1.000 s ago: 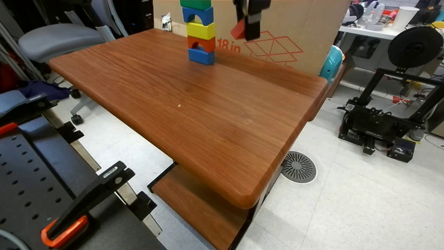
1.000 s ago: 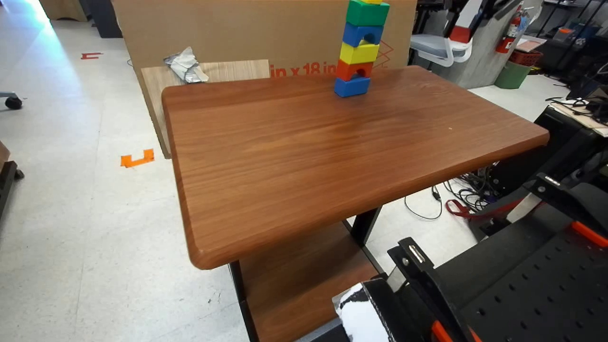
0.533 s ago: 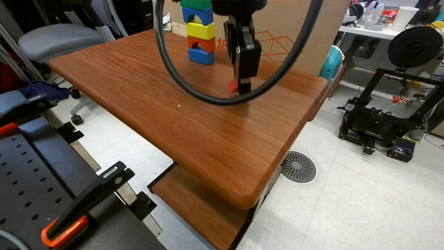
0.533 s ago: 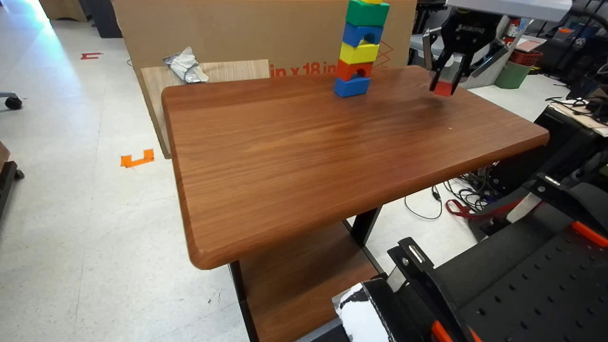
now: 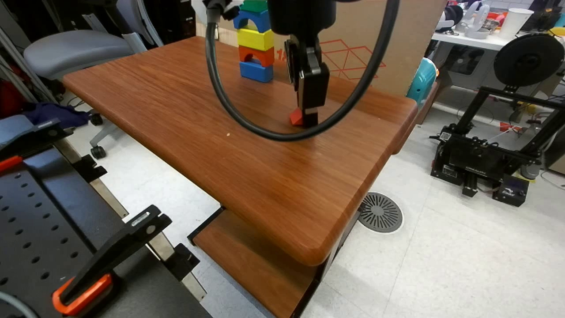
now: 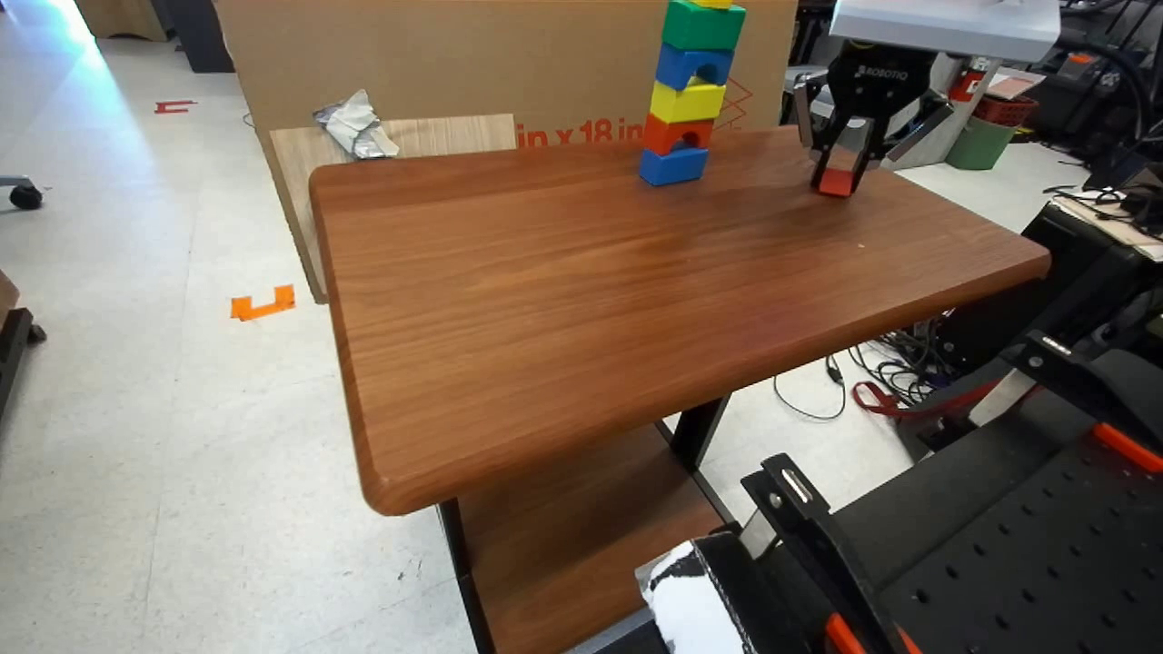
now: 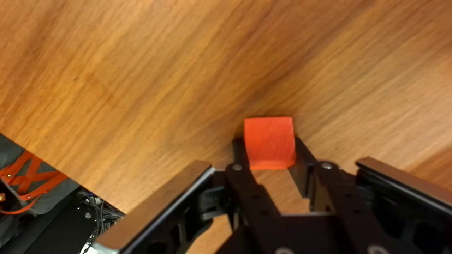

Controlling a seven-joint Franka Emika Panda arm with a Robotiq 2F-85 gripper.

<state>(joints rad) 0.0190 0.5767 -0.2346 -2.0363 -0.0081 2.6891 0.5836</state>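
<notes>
My gripper (image 7: 270, 146) is shut on a small red block (image 7: 269, 141), one finger on each side. The block also shows low between the fingertips in both exterior views (image 5: 296, 117) (image 6: 836, 183). It is at or just above the brown wooden table (image 6: 545, 291); I cannot tell whether it touches. A tower of blocks stands apart from my gripper on the table: blue (image 6: 673, 167) at the bottom, then a red arch (image 6: 678, 133), yellow (image 6: 688, 102), a blue arch (image 6: 694, 65) and green (image 6: 703, 24). A yellow piece (image 6: 712, 3) on top is cut off by the frame.
A large cardboard box (image 6: 436, 64) stands behind the table, with a wooden panel (image 6: 454, 134) and crumpled silver material (image 6: 356, 125) by it. A black cable (image 5: 282, 136) loops from the arm. Clamps (image 5: 114, 254) sit on a dark perforated surface (image 5: 26, 229) beside the table.
My gripper has come down with the red block from above the table to near its surface. In the last half second it has sunk slightly more. The tower has not moved.
</notes>
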